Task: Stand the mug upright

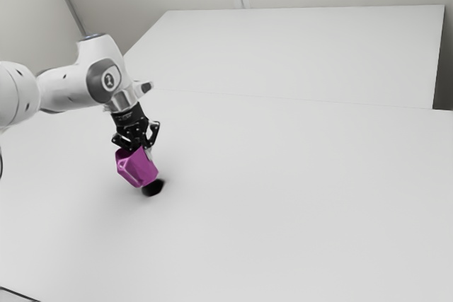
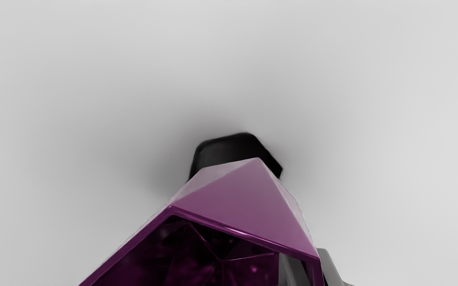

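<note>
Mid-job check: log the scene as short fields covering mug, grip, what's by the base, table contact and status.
mug: purple, faceted
pose: tilted, mouth toward the gripper, base down toward the exterior view's right
grip: shut on the mug's wall, one finger inside, the other outside
by the base: black patch, partly hidden by the mug
table: white; contact with mug cannot be told
status: mug not yet upright

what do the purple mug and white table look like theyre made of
The mug looks like glazed ceramic or hard plastic, glossy: bright highlights run along its rim. The table looks like painted board or laminate, matte: it shows no grain or sharp reflections.
</note>
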